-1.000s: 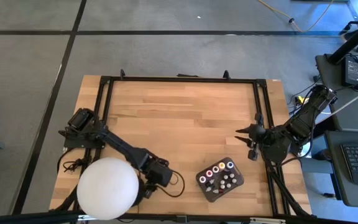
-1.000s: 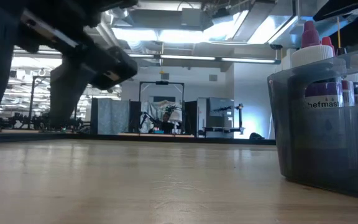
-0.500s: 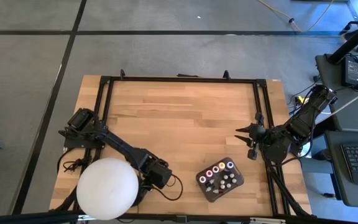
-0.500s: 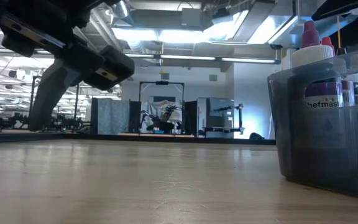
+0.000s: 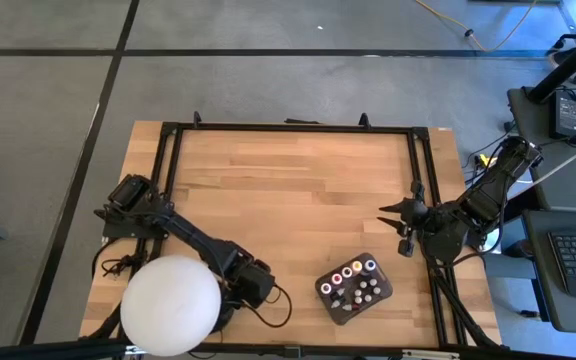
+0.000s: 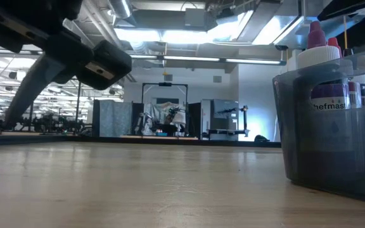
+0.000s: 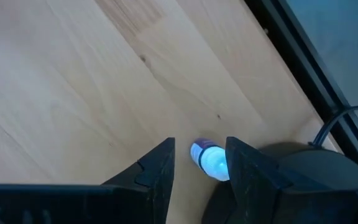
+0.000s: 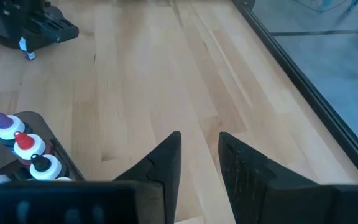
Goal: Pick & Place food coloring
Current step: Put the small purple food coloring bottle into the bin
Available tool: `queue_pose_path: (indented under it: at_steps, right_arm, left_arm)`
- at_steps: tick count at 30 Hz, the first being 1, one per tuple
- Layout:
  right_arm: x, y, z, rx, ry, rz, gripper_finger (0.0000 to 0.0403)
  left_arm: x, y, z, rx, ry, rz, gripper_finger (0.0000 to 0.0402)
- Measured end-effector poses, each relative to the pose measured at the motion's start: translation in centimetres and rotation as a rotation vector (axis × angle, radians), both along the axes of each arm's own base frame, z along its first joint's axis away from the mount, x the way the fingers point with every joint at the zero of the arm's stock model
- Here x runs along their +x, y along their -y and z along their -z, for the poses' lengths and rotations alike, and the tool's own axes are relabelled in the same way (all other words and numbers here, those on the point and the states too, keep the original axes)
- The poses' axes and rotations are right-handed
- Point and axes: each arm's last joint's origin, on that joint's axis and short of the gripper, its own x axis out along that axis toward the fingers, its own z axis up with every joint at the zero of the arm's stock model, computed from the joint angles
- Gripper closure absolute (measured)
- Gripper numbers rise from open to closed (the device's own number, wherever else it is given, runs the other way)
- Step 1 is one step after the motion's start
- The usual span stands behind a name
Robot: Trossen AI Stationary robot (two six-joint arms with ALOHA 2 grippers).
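One small food coloring bottle (image 7: 211, 162), pale with a purple-blue end, stands upright on the wood near the table's front left. My left gripper (image 7: 199, 143) points steeply down over it, open, one finger on each side of the bottle. In the high view that hand (image 5: 248, 285) is beside the white dome (image 5: 170, 303). Several more food coloring bottles (image 5: 356, 282) stand upright in the dark grey tray (image 5: 332, 308) at the front right. My right gripper (image 5: 398, 227) hovers open by the table's right edge with nothing between its fingers (image 8: 166, 162). My left gripper has its fingers (image 7: 160, 165) on either side of the standing bottle, coming from above. The bottle's pale body (image 7: 219, 168) is close against one finger. I cannot tell whether it touches. The bottle rests on the table.
The big white dome covers the front left corner, right next to my left hand, and a black cable (image 5: 280, 300) loops beside it. A black frame (image 5: 288, 128) runs around the table top. Bare wood lies between the tray and the far edge.
My left gripper has stayed in place beside the dome and has rolled about its own pointing line. In the low view its dark lower part has swung toward the picture's left. My right arm has kept still.
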Motion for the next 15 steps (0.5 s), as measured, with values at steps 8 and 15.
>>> queue_pose_path:
  at_steps: [8, 15]
  right_arm:
    - [0.0, 0.0, -0.01, 0.0, 0.0, 0.0, 0.0293]
    - [0.0, 0.0, 0.0, 0.0, 0.0, 0.0, 0.0293]
  left_arm:
    - [-0.13, 0.43, -0.05, 0.0, 0.023, 0.038, 0.0266]
    - [0.08, 0.69, -0.2, -0.017, 0.054, 0.041, 0.0268]
